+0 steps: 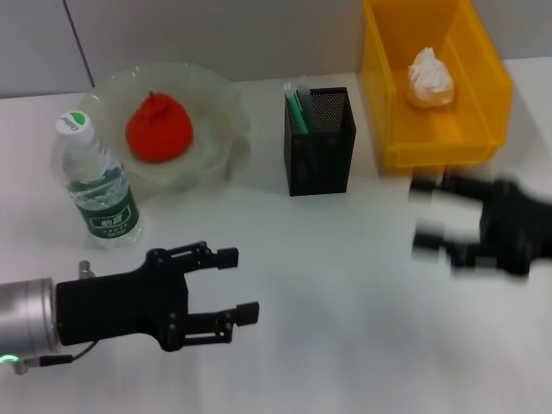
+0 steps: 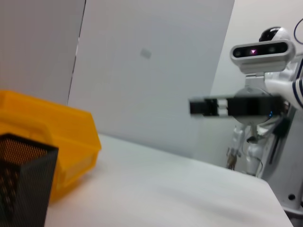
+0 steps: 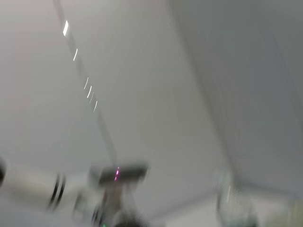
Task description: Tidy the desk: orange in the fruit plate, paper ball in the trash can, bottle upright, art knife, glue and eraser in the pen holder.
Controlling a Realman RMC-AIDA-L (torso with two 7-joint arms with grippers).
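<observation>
Standing upright on the white desk, long axis vertical, cap upward: bottle, clear plastic, dark green label bearing white writing too small to read, white cap carrying a green mark.
Resting behind it, just beside: fruit plate, pale green, translucent, wavy rim, holding the orange, red-orange, matte, knob pointing up.
Standing at centre: pen holder, black mesh, square, upright, showing green stems at its left corner.
Sitting far right at the back: trash can, bright yellow, containing the paper ball, white, crumpled.
Hovering near front: left gripper, black, fingers spread apart, nothing between them.
Showing blurred below the bin: right gripper, fingers apart, empty.
</observation>
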